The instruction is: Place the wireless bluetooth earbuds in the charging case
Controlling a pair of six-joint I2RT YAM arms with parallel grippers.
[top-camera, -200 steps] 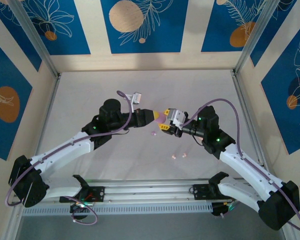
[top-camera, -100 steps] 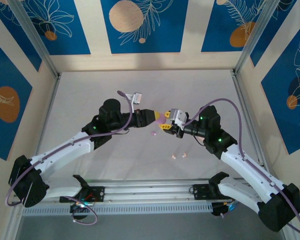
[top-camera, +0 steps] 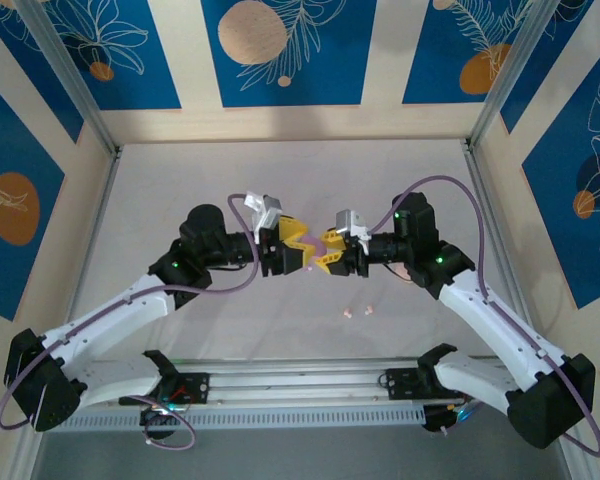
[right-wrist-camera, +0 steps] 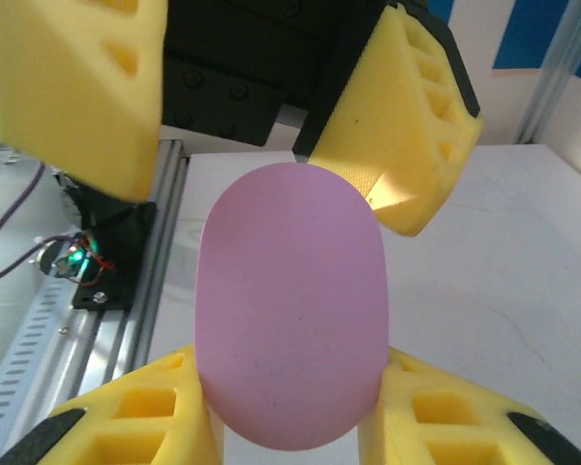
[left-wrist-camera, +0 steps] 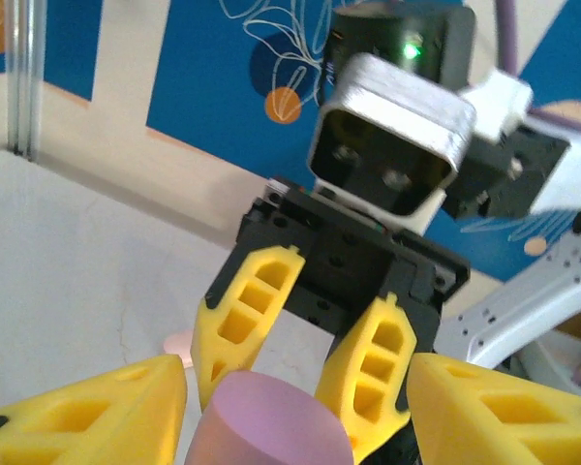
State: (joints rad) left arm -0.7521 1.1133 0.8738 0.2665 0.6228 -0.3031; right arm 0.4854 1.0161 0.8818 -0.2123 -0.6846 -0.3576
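Above the worktop's middle, right tool pinches the pinkish charging case, seemingly a handover, left tool gaping around it; two earbuds wait below

A: How many cases?
B: 1 pink oval case.
A: And buds?
B: 2 buds, both pink.
A: Grippers?
B: 2: the left gripper and the right gripper, each with 2 yellow fingers.
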